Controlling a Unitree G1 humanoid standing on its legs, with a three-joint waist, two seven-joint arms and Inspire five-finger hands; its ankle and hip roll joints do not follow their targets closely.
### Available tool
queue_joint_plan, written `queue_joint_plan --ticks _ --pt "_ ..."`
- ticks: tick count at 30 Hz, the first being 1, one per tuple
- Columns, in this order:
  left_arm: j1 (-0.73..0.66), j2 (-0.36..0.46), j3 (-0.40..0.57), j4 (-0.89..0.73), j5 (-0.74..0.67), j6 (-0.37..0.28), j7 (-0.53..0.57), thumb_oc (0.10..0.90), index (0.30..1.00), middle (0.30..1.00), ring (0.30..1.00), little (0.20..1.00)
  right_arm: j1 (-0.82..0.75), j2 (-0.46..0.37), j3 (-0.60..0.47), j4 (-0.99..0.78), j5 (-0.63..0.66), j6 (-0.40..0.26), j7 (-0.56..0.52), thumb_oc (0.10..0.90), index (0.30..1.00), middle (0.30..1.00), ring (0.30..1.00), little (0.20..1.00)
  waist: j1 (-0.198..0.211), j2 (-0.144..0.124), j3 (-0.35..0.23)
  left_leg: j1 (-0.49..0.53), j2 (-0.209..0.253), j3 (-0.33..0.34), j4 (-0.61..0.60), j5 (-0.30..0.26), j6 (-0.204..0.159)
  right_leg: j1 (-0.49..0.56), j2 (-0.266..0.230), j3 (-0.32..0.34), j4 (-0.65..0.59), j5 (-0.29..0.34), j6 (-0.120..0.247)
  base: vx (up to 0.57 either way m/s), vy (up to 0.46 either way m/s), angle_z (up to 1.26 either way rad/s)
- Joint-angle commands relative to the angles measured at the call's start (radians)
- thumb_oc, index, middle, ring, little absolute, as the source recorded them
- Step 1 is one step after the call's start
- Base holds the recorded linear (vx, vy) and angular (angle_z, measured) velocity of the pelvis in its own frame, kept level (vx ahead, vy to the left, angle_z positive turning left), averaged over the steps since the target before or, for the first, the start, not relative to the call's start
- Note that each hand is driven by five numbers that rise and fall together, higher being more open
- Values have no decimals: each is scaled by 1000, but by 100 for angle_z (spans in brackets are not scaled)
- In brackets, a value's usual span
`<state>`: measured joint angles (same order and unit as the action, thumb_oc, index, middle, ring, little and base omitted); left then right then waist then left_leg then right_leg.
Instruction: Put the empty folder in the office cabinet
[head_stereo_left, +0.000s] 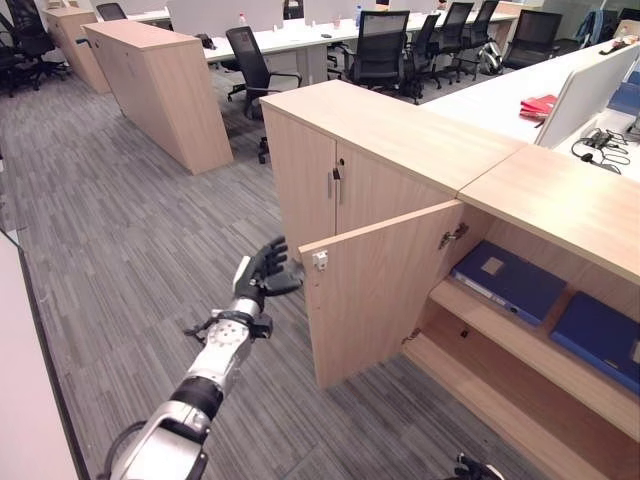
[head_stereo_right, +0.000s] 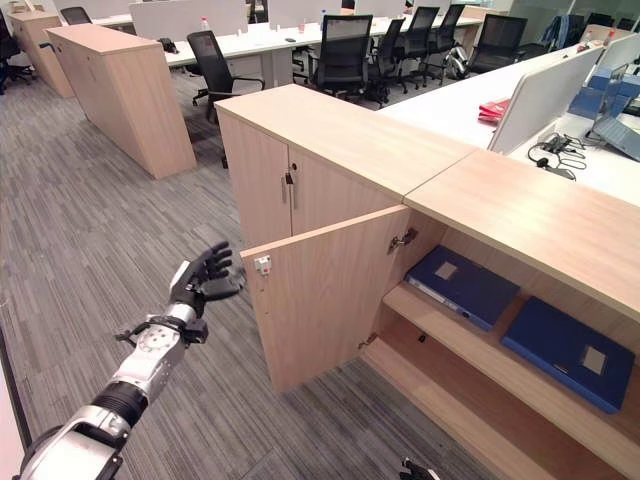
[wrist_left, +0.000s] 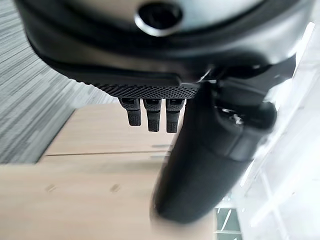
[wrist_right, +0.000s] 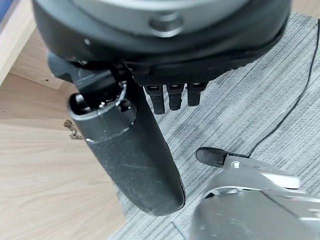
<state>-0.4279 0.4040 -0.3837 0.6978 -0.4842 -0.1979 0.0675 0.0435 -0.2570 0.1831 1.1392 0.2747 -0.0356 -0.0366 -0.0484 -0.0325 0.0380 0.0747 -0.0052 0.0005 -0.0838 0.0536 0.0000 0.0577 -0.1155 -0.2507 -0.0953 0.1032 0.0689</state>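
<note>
A: At about nine o'clock from the open cabinet door (head_stereo_left: 375, 295), the left hand (head_stereo_left: 262, 268) hangs in the air with its fingers loosely straight. It holds nothing and stands just beside the door's free edge.

B: And the right hand (wrist_right: 150, 125)?

A: Its own wrist view shows it low over the floor (head_stereo_left: 130, 250), fingers straight, thumb out, also holding nothing.

B: So where is the folder?

A: Two blue folders lie flat on the upper shelf (head_stereo_left: 540, 345) inside the office cabinet (head_stereo_left: 560, 300). One blue folder (head_stereo_left: 508, 281) lies near the hinge side, the other blue folder (head_stereo_left: 600, 338) lies beside it at three o'clock, apart from it. I cannot tell which of them is the empty one.

B: How far is the task then?

A: I judge that it is nearly finished: no folder is in a hand, and the folders are already inside. What is left, I think, is to shut the door, and the left hand is well placed to push it.

B: Anything else in the cabinet?

A: The lower shelf (head_stereo_left: 480, 385) looks bare as far as it shows. The neighbour cabinet (head_stereo_left: 340, 180) at eleven o'clock has its doors closed, so what it contains is hidden. A red folder (head_stereo_left: 538, 105) lies on the white counter (head_stereo_left: 490, 100) behind, at one o'clock.
</note>
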Motion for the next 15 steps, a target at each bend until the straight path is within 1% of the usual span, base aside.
queue_joint_plan --ticks 1,2,3,5,10,11,15 --pt "-166 -30 36 -24 44 -94 -20 800 900 900 900 900 -58 -68 11 20 -31 -32 -23 800 900 900 900 900 13 28 -7 26 -29 -54 -3 -131 -3 72 -46 -50 51 -115 83 0 0 0" --pt "-166 -30 36 -24 44 -94 -20 800 900 900 900 900 -58 -68 11 20 -31 -32 -23 800 900 900 900 900 13 28 -7 26 -29 -54 -3 -131 -3 72 -46 -50 51 -115 83 0 0 0" --pt "-150 -53 19 -41 54 -91 -29 800 900 900 900 900 -61 -71 6 26 -36 -30 -22 800 900 900 900 900 14 29 -4 24 -31 -51 -3 -130 0 70 -51 -52 55 -112 86 0 0 0" --pt "-140 -64 6 -52 61 -89 -37 800 900 900 900 900 -65 -74 5 31 -46 -27 -24 800 900 900 900 900 16 30 -3 21 -32 -44 -3 -130 2 65 -56 -55 59 -110 89 -14 20 0" --pt "-117 -72 -15 -92 68 -89 -57 800 900 900 900 900 -71 -78 -1 31 -51 -25 -22 800 900 900 900 900 20 32 2 16 -35 -33 -3 -129 6 57 -66 -61 65 -100 97 -13 23 -5" --pt "-104 -75 -31 -115 84 -88 -70 800 900 900 900 900 -68 -74 -2 22 -52 -27 -18 800 900 900 900 900 18 31 3 15 -36 -25 -3 -129 7 53 -72 -64 66 -95 101 -16 60 -12" --pt "-106 -81 -41 -132 95 -83 -68 800 900 900 900 900 -69 -70 -2 8 -48 -29 -19 800 900 900 900 900 14 26 14 10 -34 -10 -3 -125 7 37 -72 -74 84 -90 100 -15 14 -4"
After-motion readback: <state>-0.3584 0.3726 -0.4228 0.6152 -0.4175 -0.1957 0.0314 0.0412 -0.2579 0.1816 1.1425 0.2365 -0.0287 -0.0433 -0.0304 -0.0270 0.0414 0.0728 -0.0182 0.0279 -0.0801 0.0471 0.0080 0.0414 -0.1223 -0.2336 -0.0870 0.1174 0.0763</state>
